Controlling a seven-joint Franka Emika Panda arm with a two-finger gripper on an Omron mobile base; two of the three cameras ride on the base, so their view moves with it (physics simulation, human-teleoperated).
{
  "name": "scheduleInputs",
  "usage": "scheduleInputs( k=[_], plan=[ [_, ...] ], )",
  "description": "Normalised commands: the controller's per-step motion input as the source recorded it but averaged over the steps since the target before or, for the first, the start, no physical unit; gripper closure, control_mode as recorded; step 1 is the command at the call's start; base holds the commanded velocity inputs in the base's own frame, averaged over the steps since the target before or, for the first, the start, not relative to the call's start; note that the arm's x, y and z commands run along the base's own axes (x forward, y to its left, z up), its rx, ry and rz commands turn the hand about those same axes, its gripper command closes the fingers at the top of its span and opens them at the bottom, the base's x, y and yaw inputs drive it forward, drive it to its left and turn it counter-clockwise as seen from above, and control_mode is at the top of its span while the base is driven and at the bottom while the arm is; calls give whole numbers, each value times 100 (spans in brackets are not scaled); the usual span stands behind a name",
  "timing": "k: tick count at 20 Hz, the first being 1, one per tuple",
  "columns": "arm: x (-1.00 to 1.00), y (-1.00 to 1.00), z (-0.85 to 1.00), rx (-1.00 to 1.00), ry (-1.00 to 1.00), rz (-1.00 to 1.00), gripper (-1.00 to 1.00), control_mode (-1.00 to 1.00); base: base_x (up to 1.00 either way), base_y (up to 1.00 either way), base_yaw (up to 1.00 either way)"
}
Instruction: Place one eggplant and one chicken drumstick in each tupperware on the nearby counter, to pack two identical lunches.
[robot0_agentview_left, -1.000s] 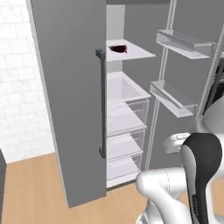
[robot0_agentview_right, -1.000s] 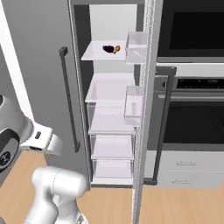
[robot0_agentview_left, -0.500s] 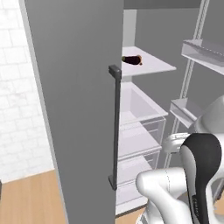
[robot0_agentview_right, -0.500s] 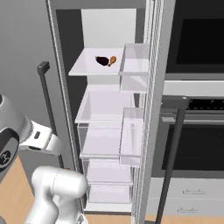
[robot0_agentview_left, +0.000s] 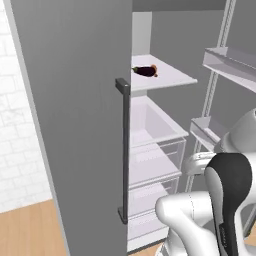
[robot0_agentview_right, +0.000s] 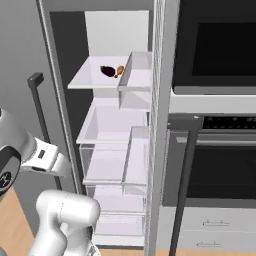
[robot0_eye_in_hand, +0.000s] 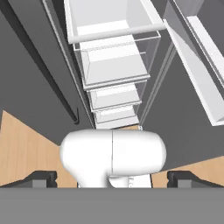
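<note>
Purple eggplant (robot0_agentview_left: 144, 71) mid-shelf (robot0_agentview_left: 170, 80), drumstick (robot0_agentview_right: 120, 71) touching, open front edge.

Flat, even rendered light fills all three views, with no visible lamp and no glare. The fridge door (robot0_agentview_left: 75, 125) reads as a uniform mid grey, its handle (robot0_agentview_left: 123, 150) casting almost no shadow. The fridge shelves (robot0_agentview_right: 107, 75) and drawers (robot0_eye_in_hand: 111, 52) are bright white with soft grey shading in their corners. The oven window (robot0_agentview_right: 220, 47) is near black. Edges stay sharp, with slight aliasing and no blur.
</note>
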Motion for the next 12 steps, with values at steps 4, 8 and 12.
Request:
scheduleInputs(
  k=[4, 8, 12],
  plan=[
    [0, 0, 0, 0, 0, 0, -100, 100, 11, -27, 0],
    [0, 0, 0, 0, 0, 0, -100, 100, 15, -1, 0],
    [0, 0, 0, 0, 0, 0, -100, 100, 72, 0, 0]
  ],
)
